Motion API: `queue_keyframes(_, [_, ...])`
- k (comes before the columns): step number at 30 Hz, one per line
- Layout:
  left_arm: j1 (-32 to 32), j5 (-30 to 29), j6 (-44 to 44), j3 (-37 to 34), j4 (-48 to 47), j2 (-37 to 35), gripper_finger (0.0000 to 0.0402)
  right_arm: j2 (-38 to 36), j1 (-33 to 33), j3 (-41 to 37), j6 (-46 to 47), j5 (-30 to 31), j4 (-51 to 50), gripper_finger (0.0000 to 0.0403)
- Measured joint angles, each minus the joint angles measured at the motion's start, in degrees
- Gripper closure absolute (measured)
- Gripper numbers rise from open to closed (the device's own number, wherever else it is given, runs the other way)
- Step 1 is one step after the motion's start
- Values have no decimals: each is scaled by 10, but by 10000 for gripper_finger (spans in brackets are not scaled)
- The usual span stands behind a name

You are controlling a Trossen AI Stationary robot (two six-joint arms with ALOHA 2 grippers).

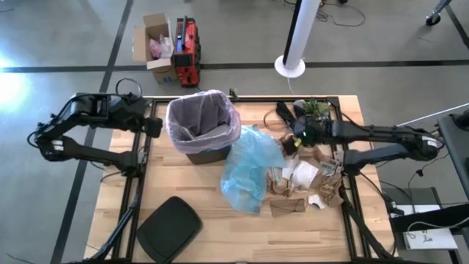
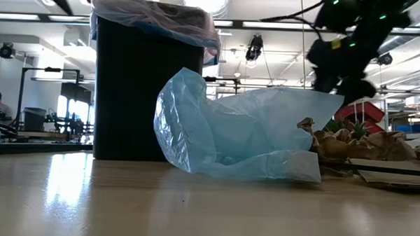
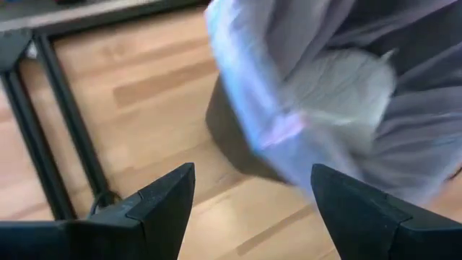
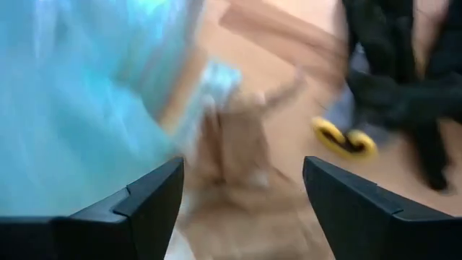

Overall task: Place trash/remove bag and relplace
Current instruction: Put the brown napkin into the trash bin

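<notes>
Two arms over the wooden worktop [image 1: 183,176], both with fingers spread and nothing held.

Left gripper [image 1: 155,127]: at the left side of the black bin [image 1: 201,152], just beside its rim, not clearly touching. In the left wrist view the fingers [image 3: 162,206] stand well apart, with bare wood and the bin's edge between them.

Right gripper [image 1: 293,139]: raised above the pile of trash [image 1: 304,183] on the right half of the worktop, near the right edge of the light blue plastic bag [image 1: 249,172]. In the right wrist view its fingers [image 4: 144,202] are apart, with blurred brown paper and blue plastic ahead; no contact visible. The low view shows this gripper hanging above the pile, clear of it.

Bag [image 1: 205,117]: pinkish-white liner seated in the bin, mouth open, edge folded over the rim all round. The inside of the liner shows no contents from above.

Trash: crumpled brown paper and white scraps lie loose on the worktop, right of the blue bag, some touching it. Black and green clutter [image 1: 311,110] sits behind the pile near the far edge.

Other: black lid [image 1: 168,227] flat on the worktop's near left corner, well apart from the bin. Off the worktop, a cardboard box [image 1: 154,45] and a red case [image 1: 187,51] on the floor.
</notes>
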Motion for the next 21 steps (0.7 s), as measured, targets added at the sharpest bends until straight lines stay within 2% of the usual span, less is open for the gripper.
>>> queue_keyframes(3, [-1, 16, -4, -59, 19, -24, 142, 37, -54, 0, 5, -65, 56, 142])
queue_keyframes(7, [-1, 51, 6, -141, 95, -42, 154, 99, -86, 0, 11, -130, 101, 152])
queue_keyframes(14, [-1, 102, 52, -248, 240, -40, 174, 183, -90, 0, 8, -139, 103, 188])
queue_keyframes(18, [-1, 106, 68, -273, 290, -31, 179, 179, -87, 0, -9, -139, 103, 252])
queue_keyframes(21, [-2, 110, 78, -281, 324, -27, 180, 149, -86, 0, -26, -142, 101, 333])
